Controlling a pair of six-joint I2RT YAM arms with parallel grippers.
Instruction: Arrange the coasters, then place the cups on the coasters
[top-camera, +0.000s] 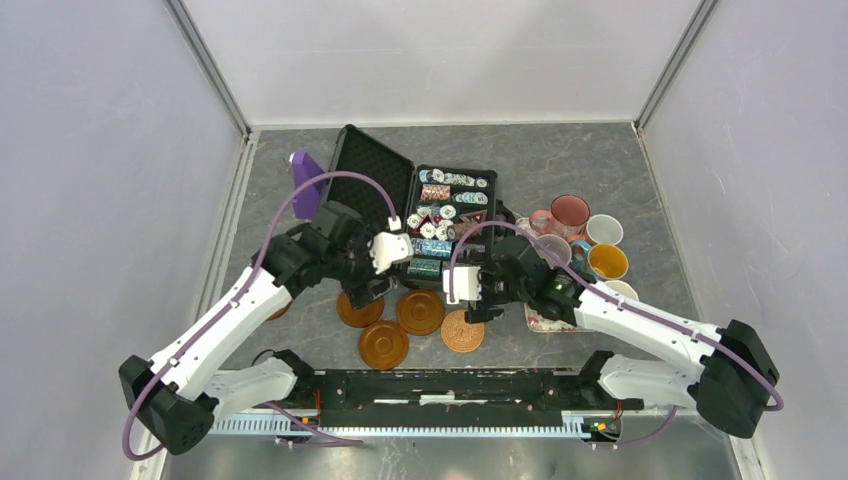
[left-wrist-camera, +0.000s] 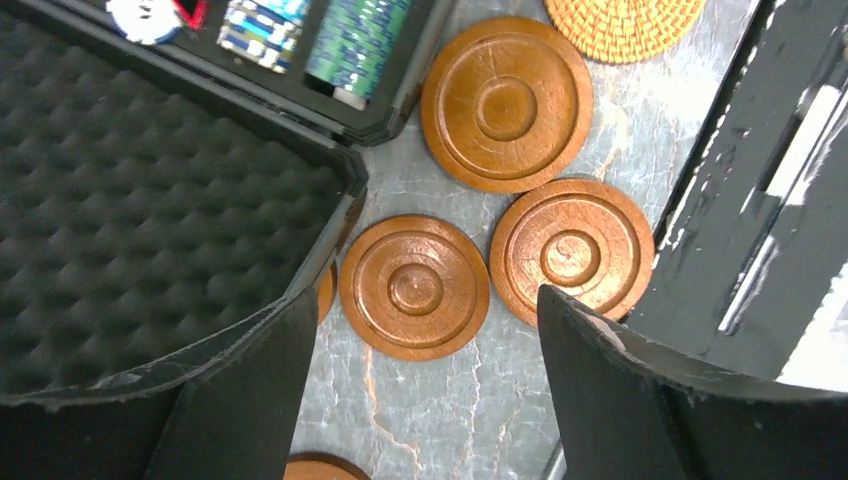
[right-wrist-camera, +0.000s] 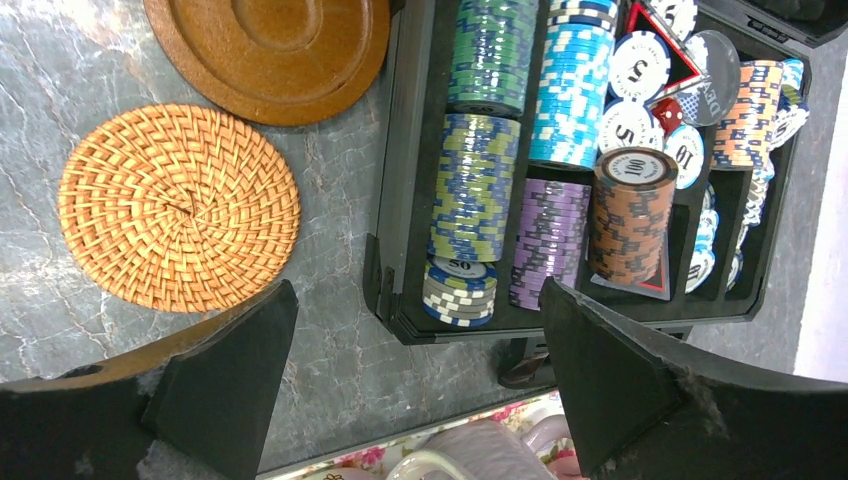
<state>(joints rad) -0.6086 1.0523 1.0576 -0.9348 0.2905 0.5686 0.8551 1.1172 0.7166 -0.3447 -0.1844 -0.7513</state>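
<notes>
Several glossy brown coasters (top-camera: 359, 308) (top-camera: 420, 311) (top-camera: 384, 344) and one woven orange-tan coaster (top-camera: 463, 330) lie on the table in front of the chip case. My left gripper (top-camera: 368, 292) hangs open high above them, with a ringed brown coaster (left-wrist-camera: 414, 287) between its fingertips and two more (left-wrist-camera: 571, 249) (left-wrist-camera: 506, 103) beyond. My right gripper (right-wrist-camera: 417, 300) is open and empty over bare table, the woven coaster (right-wrist-camera: 180, 207) to its left. Several cups (top-camera: 570, 212) cluster at the right. A lilac cup (right-wrist-camera: 500, 440) shows at the bottom of the right wrist view.
An open black poker chip case (top-camera: 370, 170) full of chip stacks (right-wrist-camera: 472, 185) stands behind the coasters. A floral tray (top-camera: 545, 318) lies under my right arm by the cups. A purple object (top-camera: 305, 180) stands left of the case. White walls enclose the table.
</notes>
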